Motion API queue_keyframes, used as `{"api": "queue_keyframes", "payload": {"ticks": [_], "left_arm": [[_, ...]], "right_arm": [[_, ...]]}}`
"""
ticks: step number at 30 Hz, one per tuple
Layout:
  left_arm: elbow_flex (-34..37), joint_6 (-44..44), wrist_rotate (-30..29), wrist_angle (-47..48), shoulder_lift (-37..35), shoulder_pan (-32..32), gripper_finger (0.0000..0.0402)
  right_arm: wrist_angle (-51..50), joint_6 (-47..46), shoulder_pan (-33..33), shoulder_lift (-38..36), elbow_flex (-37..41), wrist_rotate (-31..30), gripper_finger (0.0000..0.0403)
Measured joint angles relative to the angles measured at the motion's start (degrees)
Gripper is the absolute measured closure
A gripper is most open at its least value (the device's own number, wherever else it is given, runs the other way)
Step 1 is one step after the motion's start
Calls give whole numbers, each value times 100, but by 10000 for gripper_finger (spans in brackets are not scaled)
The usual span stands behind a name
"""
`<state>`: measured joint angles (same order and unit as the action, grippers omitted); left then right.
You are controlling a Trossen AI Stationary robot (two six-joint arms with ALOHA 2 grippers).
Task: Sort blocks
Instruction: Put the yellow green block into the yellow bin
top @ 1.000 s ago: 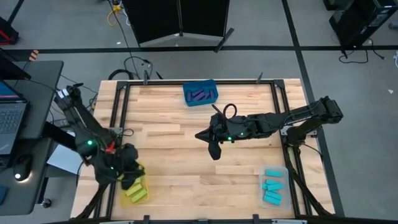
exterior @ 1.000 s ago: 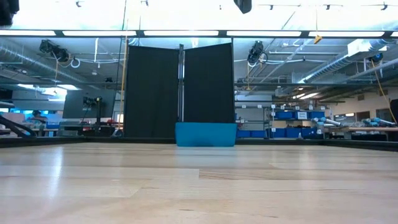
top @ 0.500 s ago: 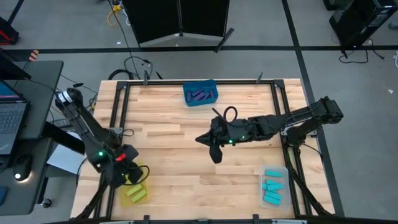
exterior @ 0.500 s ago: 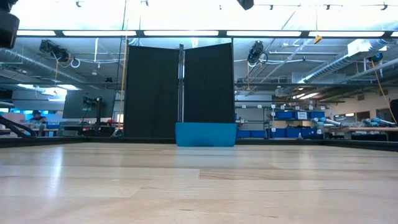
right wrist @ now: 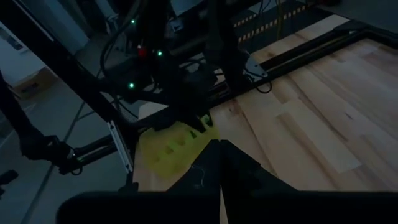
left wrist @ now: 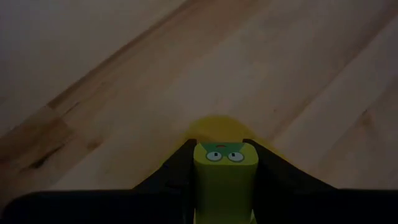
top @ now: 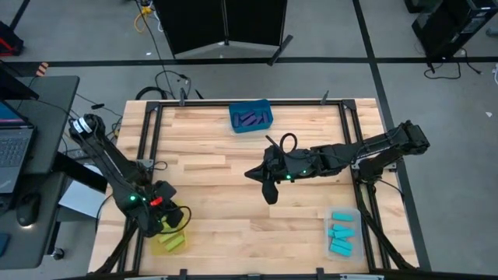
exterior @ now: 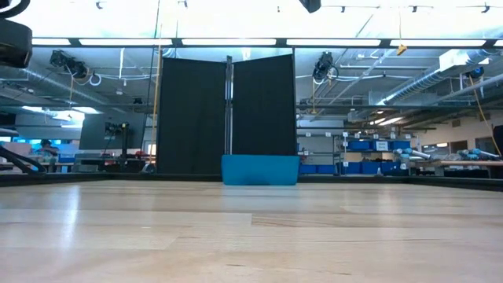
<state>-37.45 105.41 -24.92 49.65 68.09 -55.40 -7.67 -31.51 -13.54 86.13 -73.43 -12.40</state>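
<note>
My left gripper (top: 171, 221) hangs over the far end of the yellow bin (top: 182, 232) at the table's near left corner, shut on a lime yellow-green block (left wrist: 225, 177). More lime blocks (top: 170, 243) lie in that bin. My right gripper (top: 265, 189) hovers shut and holds nothing over the middle of the table; its fingers (right wrist: 231, 171) meet in the right wrist view. Purple blocks (top: 250, 118) lie in the blue bin (top: 233, 124) at the far edge. Cyan blocks (top: 341, 237) lie in the clear bin (top: 327, 233) at the near right. My left gripper pinches the lime block by its two long sides (left wrist: 203, 183) between its two fingers. The fingers slant steeply down and lie along the block. Its end face (left wrist: 225, 155), with two round marks, sits about level with the fingertips. The block is lifted clear of the table.
A dark metal frame (top: 148, 140) runs around the wooden tabletop. The blue bin (exterior: 259, 169) stands at the far edge in the low view. A desk with a laptop (top: 15, 148) is off the table's left side. The board between the bins is bare wood.
My left gripper has sunk toward the yellow bin with the lime block in its hold, and its wrist has rolled on the way down. The right arm has kept still.
</note>
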Motion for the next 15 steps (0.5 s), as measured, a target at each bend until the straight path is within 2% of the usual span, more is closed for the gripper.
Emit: {"api": "queue_keyframes", "payload": {"ticks": [10, 15], "left_arm": [[0, -880, -773, -775, 22, 2, 291], [-7, -1057, -703, -849, 22, 2, 291]], "right_arm": [[-4, 14, 4, 0, 2, -57, 393], [-2, 7, 4, 0, 2, -59, 393]]}}
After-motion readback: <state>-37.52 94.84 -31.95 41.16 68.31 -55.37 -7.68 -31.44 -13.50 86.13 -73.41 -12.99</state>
